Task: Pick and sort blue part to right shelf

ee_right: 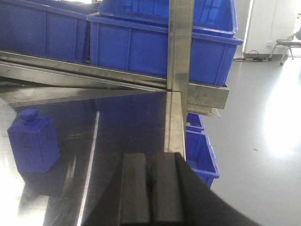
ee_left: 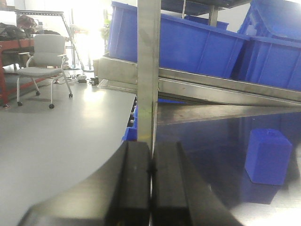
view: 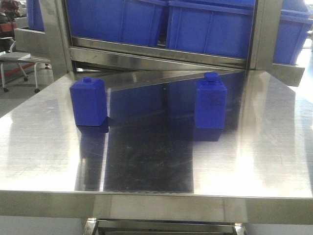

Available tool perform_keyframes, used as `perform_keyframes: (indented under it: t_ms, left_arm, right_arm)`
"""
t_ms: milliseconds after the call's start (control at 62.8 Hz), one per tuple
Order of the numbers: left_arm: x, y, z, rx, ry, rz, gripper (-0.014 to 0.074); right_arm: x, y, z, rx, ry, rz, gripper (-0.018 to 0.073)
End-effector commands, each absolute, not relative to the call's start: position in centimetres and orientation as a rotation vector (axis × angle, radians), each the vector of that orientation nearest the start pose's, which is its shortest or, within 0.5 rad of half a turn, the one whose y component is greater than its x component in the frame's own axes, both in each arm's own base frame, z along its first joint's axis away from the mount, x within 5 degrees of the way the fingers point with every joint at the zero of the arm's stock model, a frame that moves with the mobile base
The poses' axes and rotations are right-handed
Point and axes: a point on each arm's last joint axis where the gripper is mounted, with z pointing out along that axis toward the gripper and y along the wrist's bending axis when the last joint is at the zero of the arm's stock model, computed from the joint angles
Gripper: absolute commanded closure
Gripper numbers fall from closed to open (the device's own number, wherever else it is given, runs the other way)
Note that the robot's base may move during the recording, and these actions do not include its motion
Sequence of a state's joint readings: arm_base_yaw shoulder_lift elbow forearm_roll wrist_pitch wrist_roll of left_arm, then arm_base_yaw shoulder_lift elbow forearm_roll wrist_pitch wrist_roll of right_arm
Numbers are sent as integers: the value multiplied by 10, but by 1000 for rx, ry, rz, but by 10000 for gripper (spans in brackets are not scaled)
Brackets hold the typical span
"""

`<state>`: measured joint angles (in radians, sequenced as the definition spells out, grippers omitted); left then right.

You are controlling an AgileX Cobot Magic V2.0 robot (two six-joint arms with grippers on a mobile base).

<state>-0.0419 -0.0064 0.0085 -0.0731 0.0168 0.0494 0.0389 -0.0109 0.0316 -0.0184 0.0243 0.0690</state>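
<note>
The left blue part (view: 88, 103) stands upright on the steel desk (view: 254, 161), left of the middle and towards the far edge, with its small knob on top. The right blue part (view: 211, 104), of the same shape, stands upright well apart from it on the right, about as far back. Both are mirrored in the shiny top, and nothing touches either one.

Just beyond the desk's far edge rises the right shelf (view: 161, 55). Its flat steel front rail runs across behind both parts, with large open-top blue bins (view: 210, 27) sitting side by side above and behind the rail. Upright steel posts (view: 54, 34) of the rack stand at the far left and far right of the desk, and each wrist view looks straight at one such post. The right wrist view also shows smaller blue bins (ee_right: 200, 155) lower down, beside the desk edge.

The left gripper (ee_left: 151, 169) hangs low near the desk's left side, its black fingers (ee_left: 131, 183) clenched together with nothing between them. The right gripper (ee_right: 151, 188) sits likewise at the right side, fingers pressed tight and empty.

A grey office chair (ee_left: 44, 56) stands on the floor (ee_left: 56, 141) far off to the left.
</note>
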Motion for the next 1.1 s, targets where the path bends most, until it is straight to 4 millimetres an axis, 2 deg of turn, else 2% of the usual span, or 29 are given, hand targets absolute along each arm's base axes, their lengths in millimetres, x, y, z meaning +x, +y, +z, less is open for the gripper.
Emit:
perform_keyframes:
  t_ms: [0,574,669,876,1083]
  left_arm:
    - [54,-2,211,13,1416,-58,463]
    - [54,-2,211,13,1416,-58,463]
    - [54,-2,211,13,1416,-58,463]
    - [54,-2,211,13,1416,-58,463]
    - [54,-2,211,13,1416,-58,463]
  right_arm:
    - [53,2,217,-1,1401,57,502]
    - [53,2,218,-1,1398,57,502]
    - [51,2,226,0,1398,57,502]
    - [50,1,250,5,1521,51,502]
    - [67,2,267,6,1660,47,502]
